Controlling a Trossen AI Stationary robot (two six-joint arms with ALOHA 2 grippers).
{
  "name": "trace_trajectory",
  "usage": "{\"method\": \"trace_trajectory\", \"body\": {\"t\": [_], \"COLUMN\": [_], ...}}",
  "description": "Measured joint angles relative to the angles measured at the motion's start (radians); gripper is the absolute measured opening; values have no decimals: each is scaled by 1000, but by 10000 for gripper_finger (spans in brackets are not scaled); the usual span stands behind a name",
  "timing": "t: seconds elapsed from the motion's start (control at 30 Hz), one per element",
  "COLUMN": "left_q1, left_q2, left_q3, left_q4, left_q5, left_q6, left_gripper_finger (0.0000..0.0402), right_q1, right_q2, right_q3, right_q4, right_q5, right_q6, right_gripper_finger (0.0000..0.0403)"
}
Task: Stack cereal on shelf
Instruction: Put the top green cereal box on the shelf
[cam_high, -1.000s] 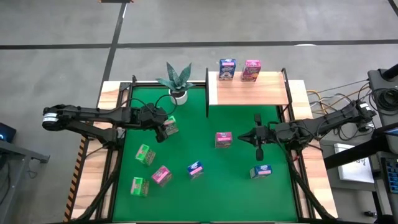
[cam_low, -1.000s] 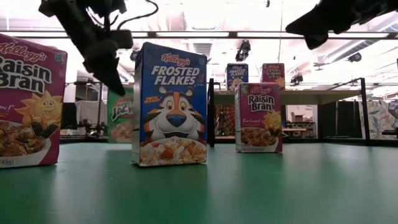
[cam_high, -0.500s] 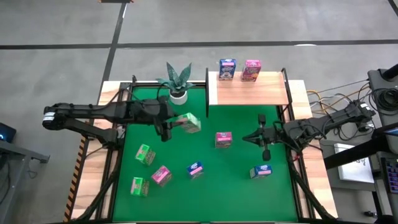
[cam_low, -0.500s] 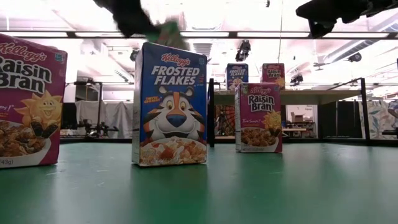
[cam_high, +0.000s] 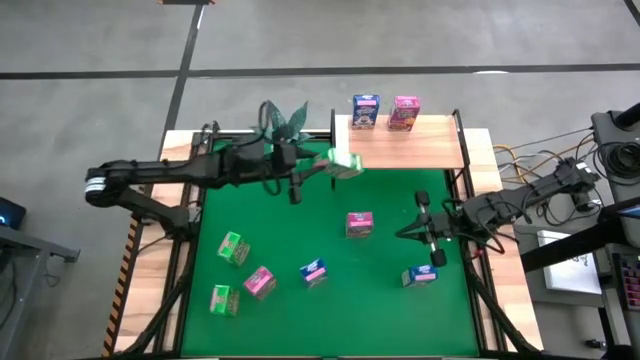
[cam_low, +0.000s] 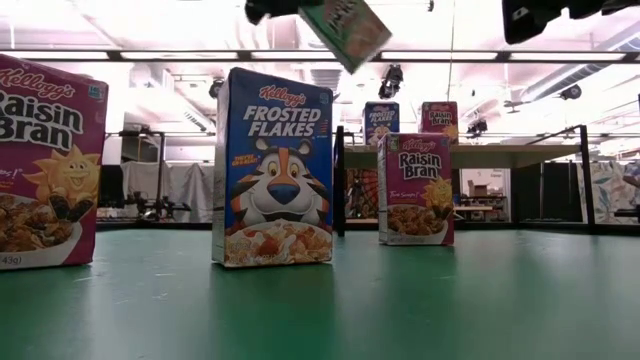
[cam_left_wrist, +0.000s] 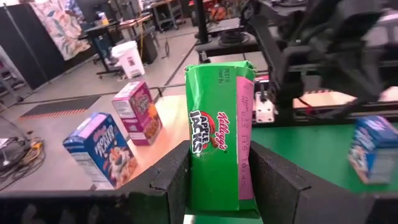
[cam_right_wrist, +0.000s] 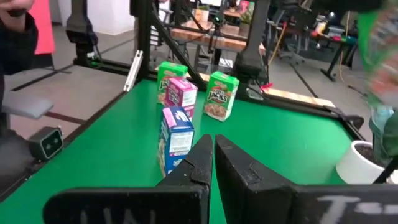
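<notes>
Green cereal box (cam_high: 345, 163) held tilted over shelf (cam_high: 405, 144) edge; two boxes (cam_high: 385, 111) upright behind.

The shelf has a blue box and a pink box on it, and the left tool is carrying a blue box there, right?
Not quite. The left tool carries a green box, as the left wrist view shows. The shelf does hold a blue box and a pink box.

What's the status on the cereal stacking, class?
Left gripper shut on green box, carried by shelf edge. Right gripper shut, empty, waiting over mat. Two boxes on shelf; nothing blocking.
</notes>
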Motion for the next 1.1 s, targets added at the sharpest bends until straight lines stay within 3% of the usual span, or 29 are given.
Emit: {"method": "trace_trajectory", "body": {"t": [0.23, 0.67, 1.1], "left_q1": [52, 123, 147], "left_q2": [192, 443, 521], "left_q3": [189, 396, 427], "left_q4": [-88, -97, -88], "left_q5": [0, -1, -1], "left_q6": [49, 22, 21], "left_gripper_finger": [132, 132, 132], "right_q1": [33, 37, 37], "right_q2": [-32, -33, -33], "right_q3": [-13, -30, -30], "right_q4": [-2, 1, 7], "right_q5": [0, 0, 8], "right_q6": [-21, -12, 11], "right_gripper_finger": [9, 9, 9]}}
